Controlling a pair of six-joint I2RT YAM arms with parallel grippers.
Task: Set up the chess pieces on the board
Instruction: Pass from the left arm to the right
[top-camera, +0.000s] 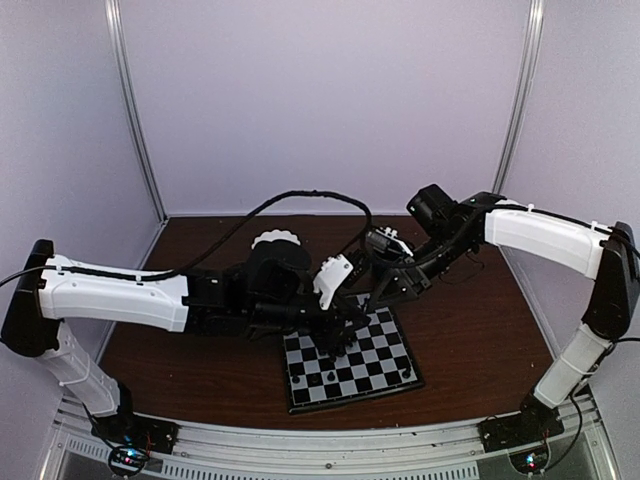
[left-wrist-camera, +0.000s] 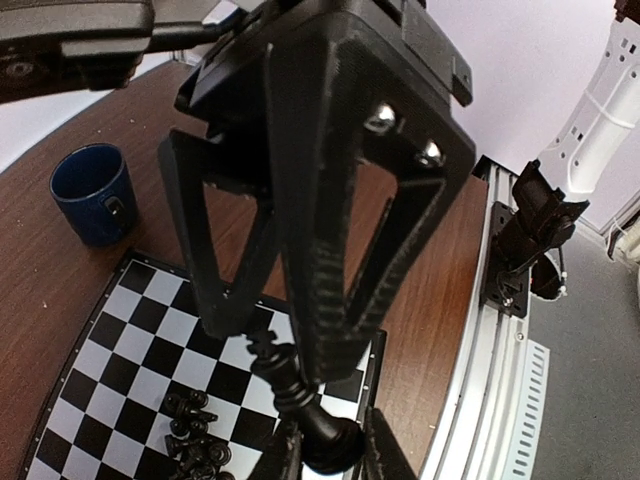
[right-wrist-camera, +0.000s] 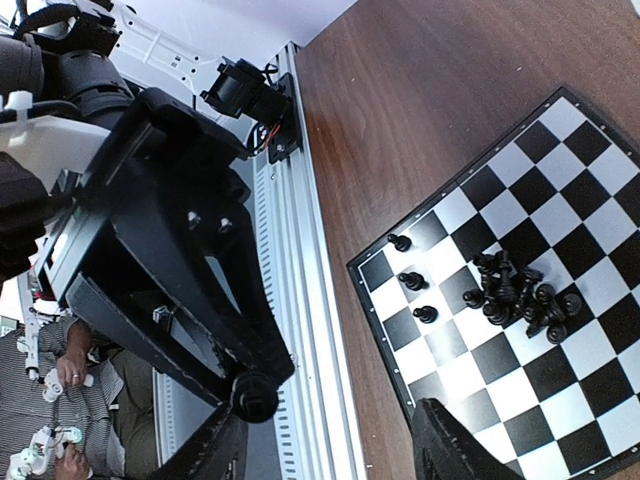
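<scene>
L arm comes in from 9 o'clock, R arm from 2 o'clock. They meet mid worktop. L tool pinches a chess piece. R tool has its fingers wide apart.

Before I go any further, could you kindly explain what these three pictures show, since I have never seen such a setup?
You are looking at two robot arms bolted along one edge of a brown table. One picture is taken from above and behind the arms. The other two come from a small camera on each wrist, so each shows its own pincer up close. On the table lie a chessboard and a dark blue mug. On the board, three black pieces stand in a line near one edge, and the others lie in a heap. The left pincer is shut on one black piece, held in the air. The right pincer is open, and its fingers appear to sit on either side of that piece's top end.
</scene>
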